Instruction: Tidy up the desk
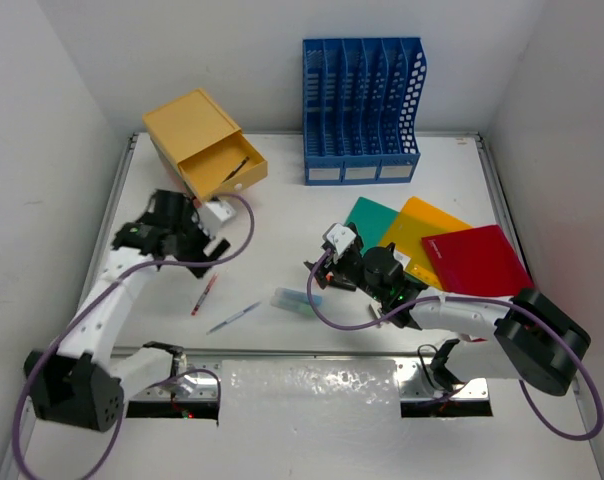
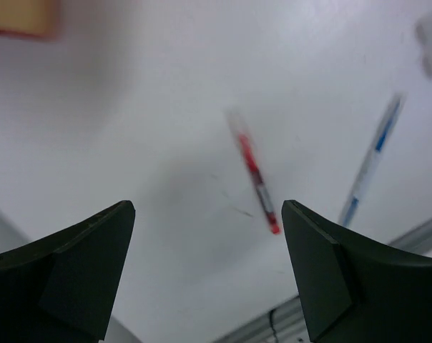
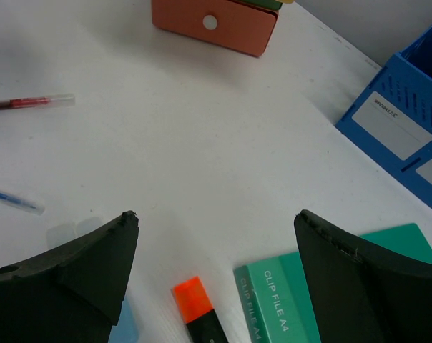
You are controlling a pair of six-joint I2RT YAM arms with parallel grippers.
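The white desk (image 1: 282, 215) holds loose items. A red pen (image 1: 204, 295) and a blue pen (image 1: 234, 318) lie front left; both show in the left wrist view, the red pen (image 2: 253, 171) and the blue pen (image 2: 370, 164). My left gripper (image 1: 204, 248) is open and empty above the desk, just behind the red pen (image 2: 207, 214). My right gripper (image 1: 319, 275) is open and empty (image 3: 216, 218), hovering over an orange-capped black highlighter (image 3: 200, 311) beside a green clip file (image 3: 287, 300).
A yellow drawer box (image 1: 204, 143) with its drawer pulled out stands back left. A blue file rack (image 1: 362, 110) stands at the back. Green (image 1: 372, 218), yellow (image 1: 427, 232) and red (image 1: 477, 262) folders overlap at right. A pale blue item (image 1: 292, 298) lies near the right gripper.
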